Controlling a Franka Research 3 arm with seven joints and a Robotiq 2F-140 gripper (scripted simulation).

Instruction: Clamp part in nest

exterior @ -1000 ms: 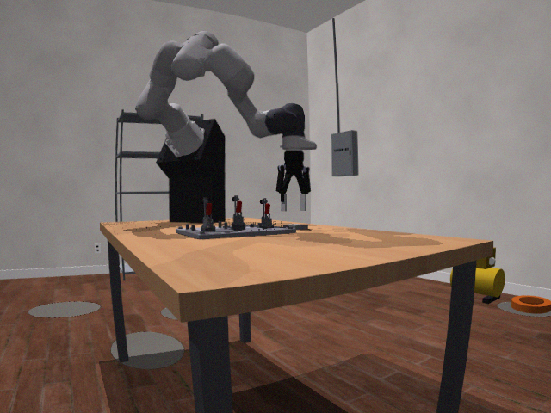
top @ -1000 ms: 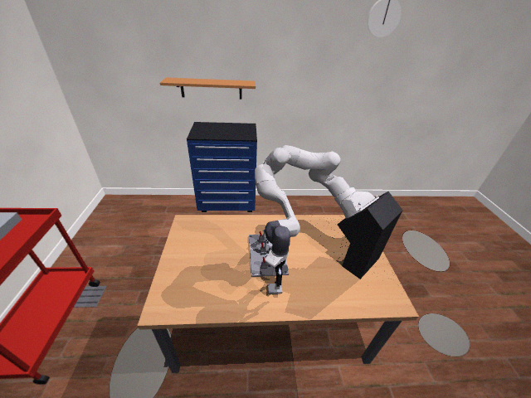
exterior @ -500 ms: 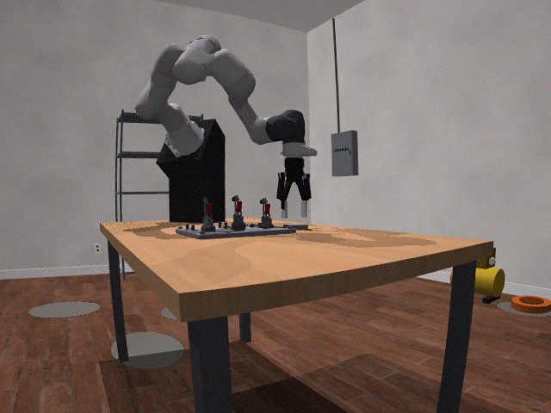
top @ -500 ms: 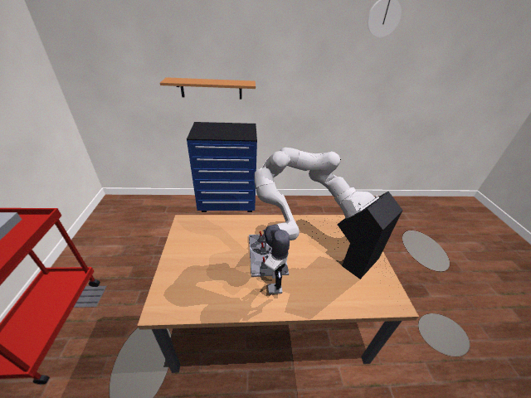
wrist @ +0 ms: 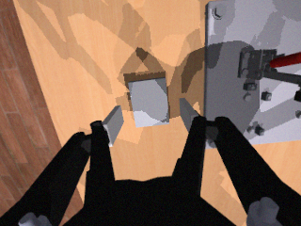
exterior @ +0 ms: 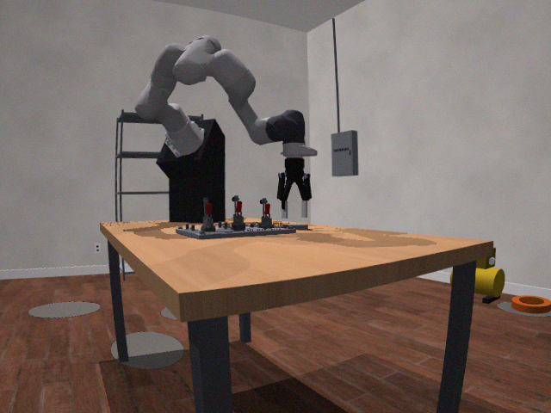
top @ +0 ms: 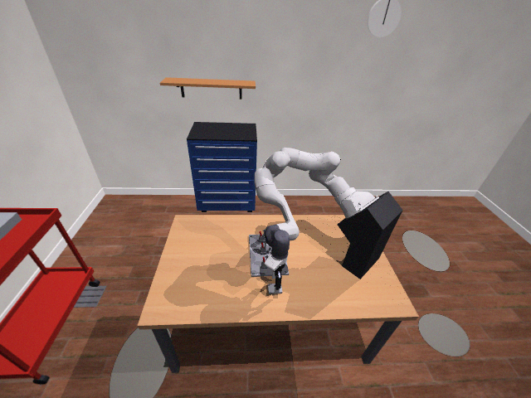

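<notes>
The grey block part lies flat on the wooden table just beside the grey fixture plate. It also shows in the top view, in front of the fixture. My gripper hangs open and empty straight above the part, its two fingers on either side of it and close to the table, as the exterior view shows. The fixture carries three toggle clamps with red handles standing upright. One clamp shows at the right edge of the wrist view.
The table's edge and the brick floor lie left of the part in the wrist view. The robot's black base stands at the table's right rear. A blue drawer cabinet and a red cart stand off the table.
</notes>
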